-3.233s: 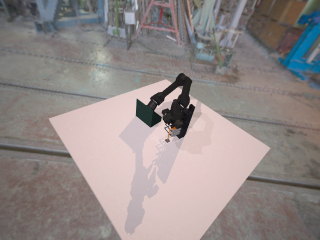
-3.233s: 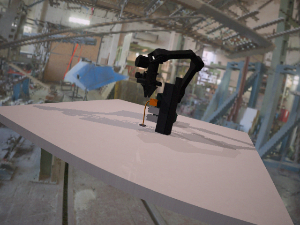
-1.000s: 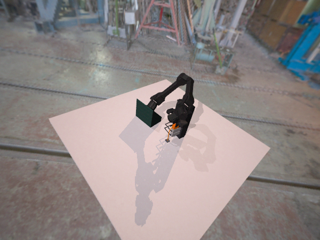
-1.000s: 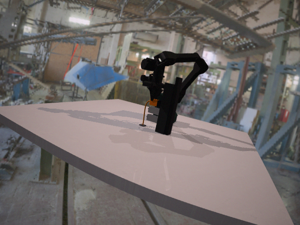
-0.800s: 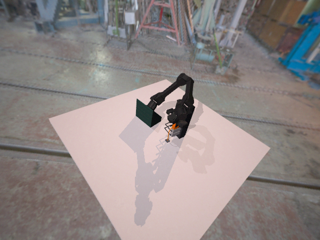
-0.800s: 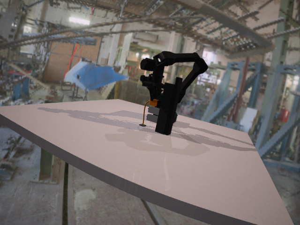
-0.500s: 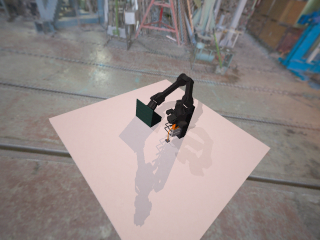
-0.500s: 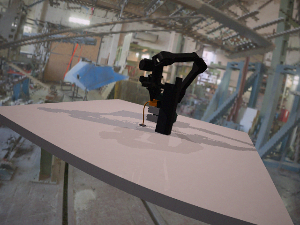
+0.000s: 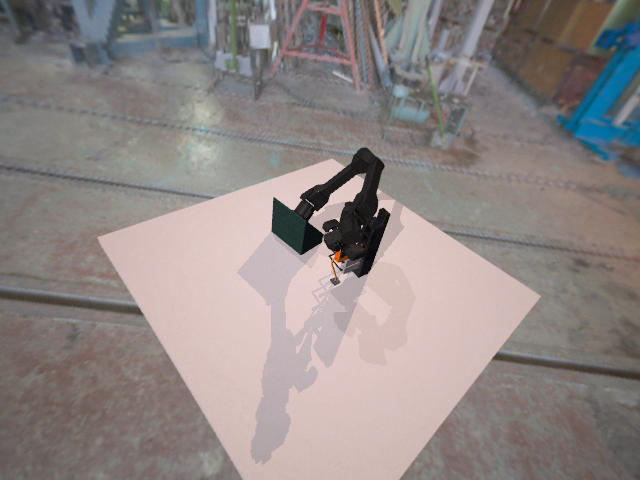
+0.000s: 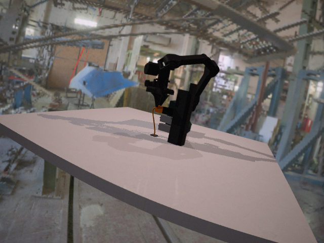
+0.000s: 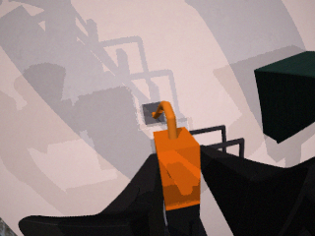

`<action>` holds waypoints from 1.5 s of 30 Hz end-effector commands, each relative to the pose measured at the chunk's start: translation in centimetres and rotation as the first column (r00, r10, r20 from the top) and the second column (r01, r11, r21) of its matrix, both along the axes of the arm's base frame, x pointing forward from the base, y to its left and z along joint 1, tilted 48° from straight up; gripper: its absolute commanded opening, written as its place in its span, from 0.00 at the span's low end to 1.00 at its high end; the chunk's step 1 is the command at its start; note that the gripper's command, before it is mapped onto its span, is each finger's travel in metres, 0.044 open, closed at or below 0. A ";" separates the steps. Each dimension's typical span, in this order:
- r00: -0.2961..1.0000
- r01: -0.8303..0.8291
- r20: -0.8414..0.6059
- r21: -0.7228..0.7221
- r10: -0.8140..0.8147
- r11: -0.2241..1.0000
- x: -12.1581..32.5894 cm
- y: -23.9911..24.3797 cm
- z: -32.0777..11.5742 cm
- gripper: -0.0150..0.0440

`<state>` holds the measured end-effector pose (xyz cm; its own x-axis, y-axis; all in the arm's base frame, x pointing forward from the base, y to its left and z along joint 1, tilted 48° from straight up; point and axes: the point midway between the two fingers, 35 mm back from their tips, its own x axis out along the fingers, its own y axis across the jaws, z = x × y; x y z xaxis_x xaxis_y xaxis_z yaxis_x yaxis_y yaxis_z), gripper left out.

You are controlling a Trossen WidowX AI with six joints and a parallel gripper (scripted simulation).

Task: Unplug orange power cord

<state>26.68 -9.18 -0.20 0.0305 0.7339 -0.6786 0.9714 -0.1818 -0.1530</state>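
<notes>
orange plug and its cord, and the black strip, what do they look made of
Orange plug, clamped in the tool: looks like matte moulded plastic, a flat-coloured, hard-edged block. Cord: probably rubber or vinyl sheathing, since it is thin and bends in a curve down to the table. Power strip: seemingly matte black plastic, boxy with no shine, though the look leaves it open.

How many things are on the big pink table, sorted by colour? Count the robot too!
Black: 2, the robot arm with its gripper shut on the plug, and the upright power strip
Orange: 1, the plug with its cord
Dark green: 1, the box
Total: 4
</notes>
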 end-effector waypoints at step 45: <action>1.000 0.012 0.009 -0.012 -0.012 1.000 -1.3 -4.5 -3.2 1.00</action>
